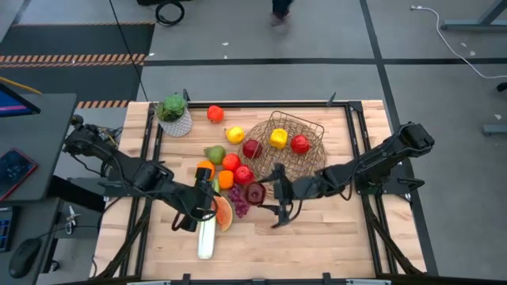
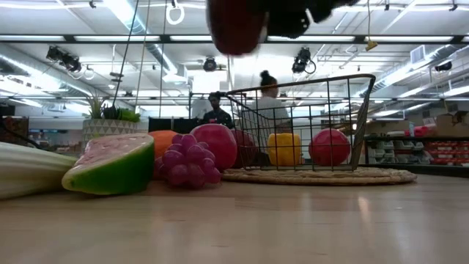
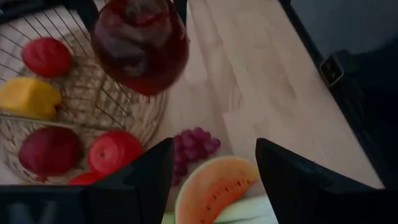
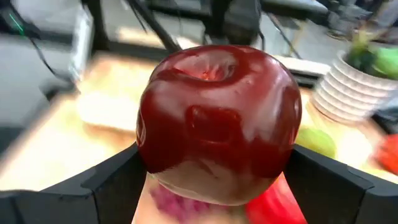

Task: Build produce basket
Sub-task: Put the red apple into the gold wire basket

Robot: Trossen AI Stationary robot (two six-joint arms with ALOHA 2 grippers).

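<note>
The brown wire basket [image 1: 290, 139] stands at the table's far middle on its round woven rim and holds a yellow fruit [image 1: 278, 138] and two red apples. My right gripper [image 1: 258, 194] is shut on a dark red apple [image 4: 217, 118] just in front of the basket, above the table. Loose produce lies left of it: purple grapes [image 3: 196, 144], a watermelon slice [image 3: 214, 186], a leek [image 1: 206, 234], oranges, red apples, a pear [image 1: 214, 153] and a lemon [image 1: 234, 134]. My left gripper [image 3: 214, 168] hangs open over the watermelon slice and touches nothing. My right gripper pinches the dark red apple by its two opposite sides [image 4: 146, 155], one finger on each. The fingers come nearly level from the table's right. The apple is lifted clear of the table [image 2: 236, 26], its stem dimple facing up.
A white ribbed pot with a green plant [image 1: 174, 115] stands at the far left corner, with a small red fruit [image 1: 215, 113] beside it. Bare wood lies along the near edge and at the near right [image 1: 333, 237]. People stand in the room behind the table.
</note>
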